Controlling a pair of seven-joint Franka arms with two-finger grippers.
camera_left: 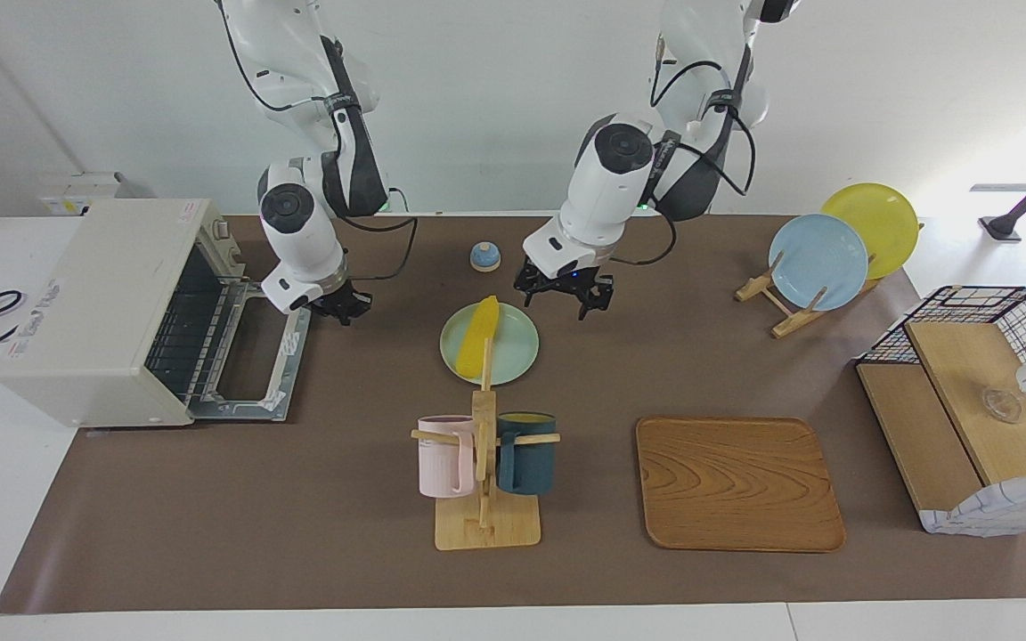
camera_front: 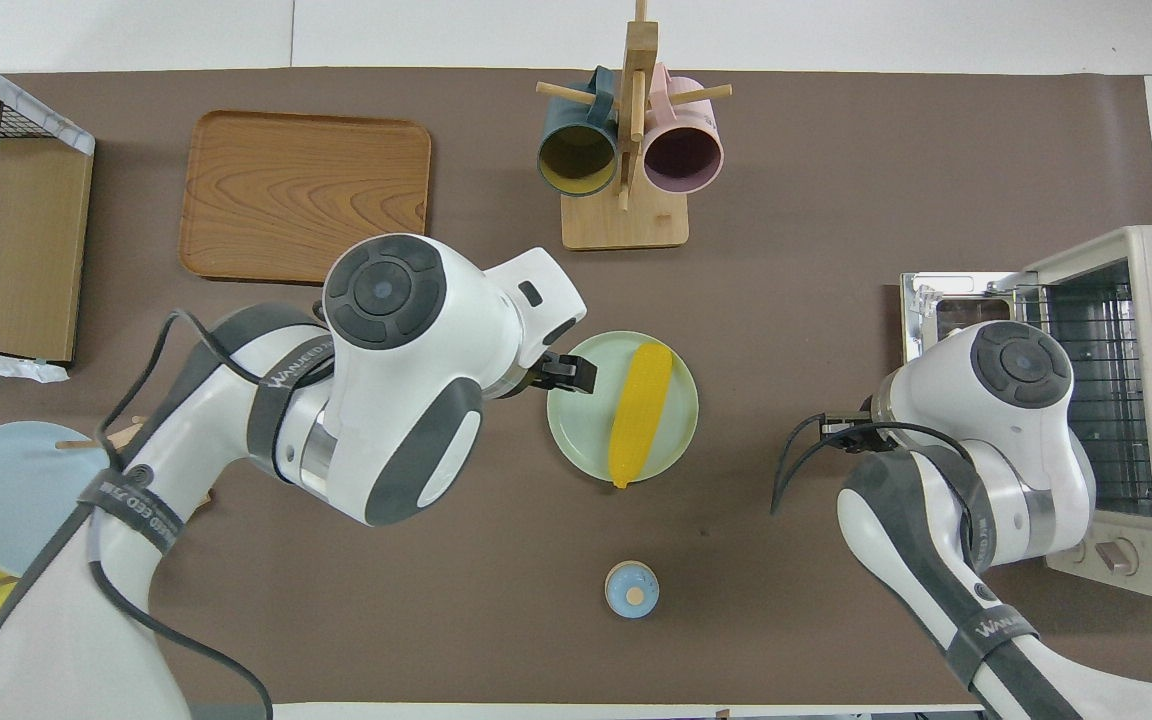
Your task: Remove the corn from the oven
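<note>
A: The oven (camera_left: 112,312) is sitting at the right arm's end of the desk (camera_left: 299,534) with its door lying flat open, and the rack inside is looking bare. So the taking-out step is reading as done, I'd say.

B: Agreed. The corn (camera_left: 480,336) is lying on the pale green plate (camera_left: 517,352) mid-desk, tilted across it, touched by nothing.

A: Then what is the next move calling for?

B: Little, by my judgement: both arms backing clear, perhaps the door being shut. The right gripper (camera_left: 341,307) is hanging over the desk just beside the open door, jaws together and holding nothing. The left gripper (camera_left: 565,298) is hovering beside the plate with jaws apart, empty.

A: What is each view giving?

B: The facing view is showing both grippers clear of the corn. The overhead view is partly hiding the right gripper under its own arm, yet it is looking straight down on the corn's full length (camera_front: 639,412) and the oven's knobs (camera_front: 1101,552).
</note>
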